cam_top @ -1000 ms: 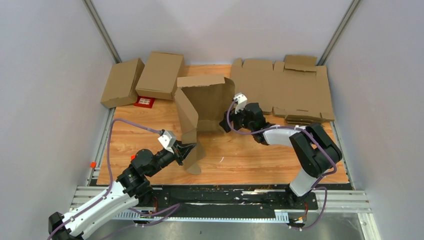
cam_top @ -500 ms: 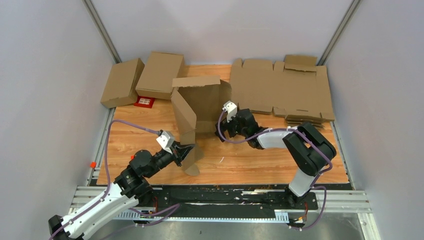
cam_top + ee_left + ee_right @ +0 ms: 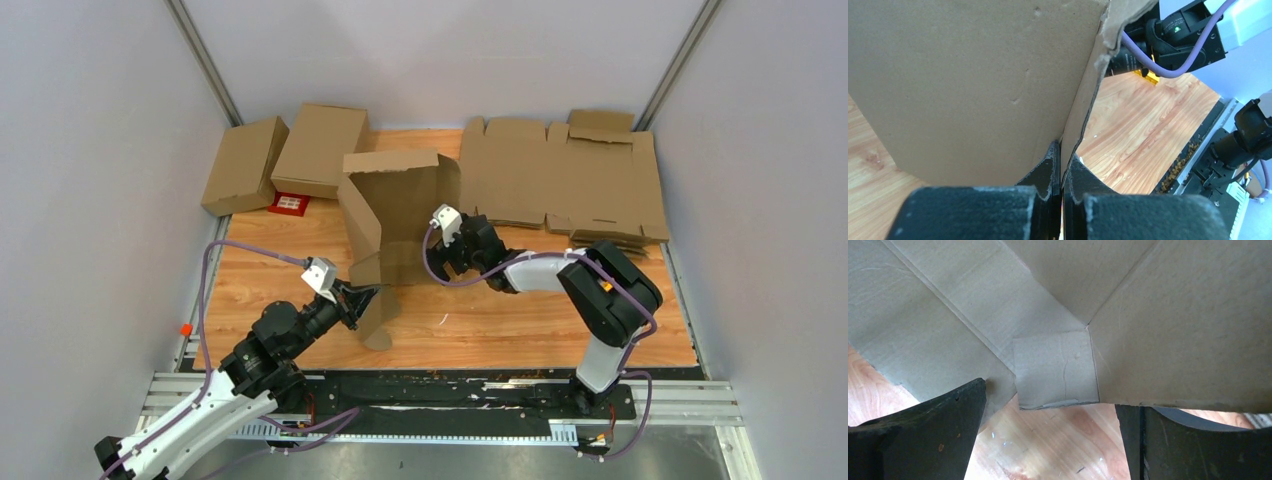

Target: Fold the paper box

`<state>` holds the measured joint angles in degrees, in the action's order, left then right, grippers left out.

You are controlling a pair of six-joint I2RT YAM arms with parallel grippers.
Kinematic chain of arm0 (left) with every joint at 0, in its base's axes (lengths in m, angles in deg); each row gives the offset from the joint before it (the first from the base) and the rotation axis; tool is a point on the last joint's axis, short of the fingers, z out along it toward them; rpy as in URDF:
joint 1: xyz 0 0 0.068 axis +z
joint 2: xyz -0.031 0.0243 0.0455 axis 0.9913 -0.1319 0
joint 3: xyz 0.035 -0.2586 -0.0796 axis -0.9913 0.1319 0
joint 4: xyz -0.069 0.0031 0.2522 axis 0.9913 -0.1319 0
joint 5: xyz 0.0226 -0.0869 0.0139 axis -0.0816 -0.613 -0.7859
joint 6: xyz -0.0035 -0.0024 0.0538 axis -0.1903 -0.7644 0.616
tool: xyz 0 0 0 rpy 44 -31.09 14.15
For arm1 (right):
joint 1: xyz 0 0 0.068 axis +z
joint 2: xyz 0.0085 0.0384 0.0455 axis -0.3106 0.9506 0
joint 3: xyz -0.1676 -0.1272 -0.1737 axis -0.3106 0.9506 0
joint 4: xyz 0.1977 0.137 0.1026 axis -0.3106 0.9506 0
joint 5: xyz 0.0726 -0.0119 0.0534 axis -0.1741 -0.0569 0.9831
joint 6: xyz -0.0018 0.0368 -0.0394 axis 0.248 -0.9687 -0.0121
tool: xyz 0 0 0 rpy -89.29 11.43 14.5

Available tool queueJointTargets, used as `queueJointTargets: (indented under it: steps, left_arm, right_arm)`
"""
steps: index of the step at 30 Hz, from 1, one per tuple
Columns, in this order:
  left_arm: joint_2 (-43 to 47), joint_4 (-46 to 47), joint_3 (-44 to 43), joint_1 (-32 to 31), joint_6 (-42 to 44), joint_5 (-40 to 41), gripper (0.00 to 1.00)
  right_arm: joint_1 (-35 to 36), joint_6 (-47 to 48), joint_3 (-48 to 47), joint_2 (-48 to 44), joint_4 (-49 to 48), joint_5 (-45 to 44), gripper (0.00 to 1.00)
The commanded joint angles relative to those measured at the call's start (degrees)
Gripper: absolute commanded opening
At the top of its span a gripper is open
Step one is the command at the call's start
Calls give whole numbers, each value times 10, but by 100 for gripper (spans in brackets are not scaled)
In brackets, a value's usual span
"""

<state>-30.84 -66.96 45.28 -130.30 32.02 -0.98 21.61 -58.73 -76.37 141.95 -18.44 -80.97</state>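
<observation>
While the right arm has swung toward 9 o'clock over the last second, the paper box (image 3: 400, 205) has slid that way with it, and it stands half-open mid-tabletop (image 3: 500, 325). My left fingers (image 3: 1045, 172) stay clamped on its near flap (image 3: 380, 320), a pinch only the left wrist view shows clearly. My right fingers (image 3: 923, 430) have spread wide apart. Their wrist view shows a small tab (image 3: 1055, 367) and creases between them, hidden from overhead.

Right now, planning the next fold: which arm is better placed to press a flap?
Likely right. The right fingers stand open before a small tab of the plain brown corrugated cardboard box, free to act; the left fingers are shut on a flap edge.
</observation>
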Motion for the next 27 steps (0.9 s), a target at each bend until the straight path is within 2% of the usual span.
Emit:
queueJointTargets:
  steps: [1,9,12,13,15,20,27]
  left_arm:
    - [-4,-83,-6,1,-42,15,0]
    - [-5,-77,-4,1,-38,9,0]
    - [-8,-73,-3,1,-35,9,0]
    - [-10,-73,-4,1,-33,9,0]
    - [-13,-73,-5,1,-32,8,0]
    - [-22,-65,-3,1,-33,4,0]
    - [-33,-49,-1,1,-35,-15,0]
  right_arm:
    - [9,37,-35,19,16,-17,100]
    - [12,26,-44,39,12,-16,98]
    - [13,16,-52,46,22,-2,82]
    - [13,11,-51,45,18,-1,73]
    - [14,-2,-41,39,8,-1,68]
    - [27,-29,-8,8,-28,9,65]
    - [39,-45,-22,-5,-30,16,67]
